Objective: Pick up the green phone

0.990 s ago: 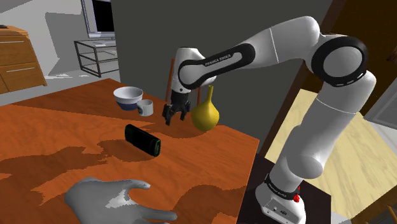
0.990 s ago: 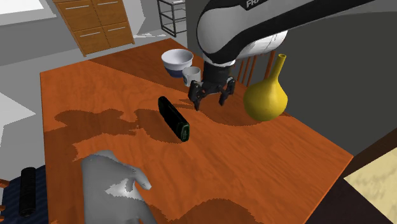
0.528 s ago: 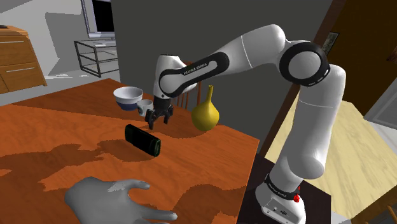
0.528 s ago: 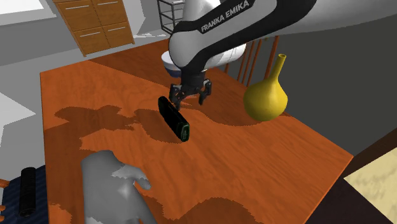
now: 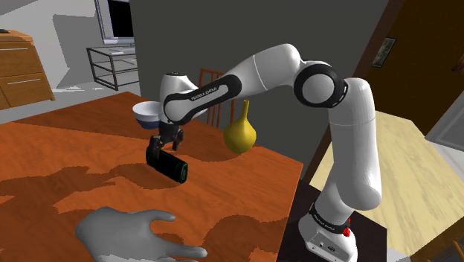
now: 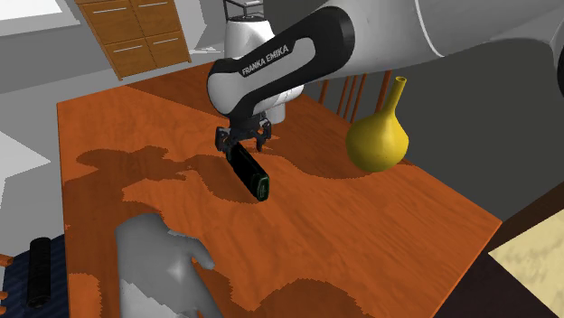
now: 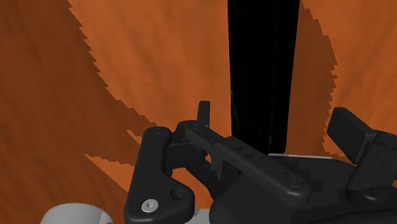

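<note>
The phone (image 5: 168,164) is a dark slab with a green end, standing on its long narrow edge on the orange-brown wooden table (image 5: 67,156). In the second exterior view the phone (image 6: 249,173) points its green end toward the camera. My black gripper (image 5: 164,142) hangs open just above the phone's far end (image 6: 241,142). In the wrist view the phone (image 7: 263,70) runs as a black strip straight out from between the fingertips (image 7: 203,113), which stand apart on either side of it without touching. Nothing is held.
A yellow gourd-shaped vase (image 5: 239,132) (image 6: 378,140) stands behind the phone near the table's far edge. A white bowl (image 5: 146,112) sits just beyond the gripper. A grey hand-shaped object (image 5: 130,234) (image 6: 158,266) lies on the near part of the table.
The arm has swung from beside the yellow vase toward the shoulder view's left and lowered. The gripper now hovers over the phone's far end, still open.
</note>
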Robot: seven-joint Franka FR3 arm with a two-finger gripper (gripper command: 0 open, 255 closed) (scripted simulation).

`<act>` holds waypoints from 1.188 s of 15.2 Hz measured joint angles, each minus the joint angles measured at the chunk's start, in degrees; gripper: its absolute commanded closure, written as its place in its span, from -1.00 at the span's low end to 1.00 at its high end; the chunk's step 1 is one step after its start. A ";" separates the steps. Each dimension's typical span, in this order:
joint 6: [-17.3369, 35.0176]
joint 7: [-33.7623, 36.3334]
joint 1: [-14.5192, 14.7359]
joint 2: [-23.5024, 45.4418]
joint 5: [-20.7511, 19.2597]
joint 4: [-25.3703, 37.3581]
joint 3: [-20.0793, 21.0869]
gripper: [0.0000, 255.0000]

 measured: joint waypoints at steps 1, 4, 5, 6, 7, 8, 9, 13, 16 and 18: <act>0.33 -0.06 0.03 0.54 -0.06 0.25 -0.03 -1.00; 2.16 -0.05 0.23 1.98 -0.21 -0.13 -0.08 -1.00; 2.73 -0.02 0.29 2.26 -0.23 -0.41 -0.09 -1.00; 3.19 -0.09 0.29 2.69 -0.26 -0.44 -0.12 -1.00; 3.41 -0.09 0.30 2.84 -0.27 -0.52 -0.13 1.00; 3.52 -0.09 0.32 2.91 -0.28 -0.54 -0.13 1.00; 3.57 -0.10 0.32 2.91 -0.28 -0.54 -0.12 1.00; 3.61 -0.10 0.34 2.93 -0.28 -0.52 -0.10 1.00; 3.65 -0.09 0.35 2.88 -0.28 -0.60 -0.10 1.00; 3.39 -0.09 0.32 2.76 -0.27 -0.55 -0.10 1.00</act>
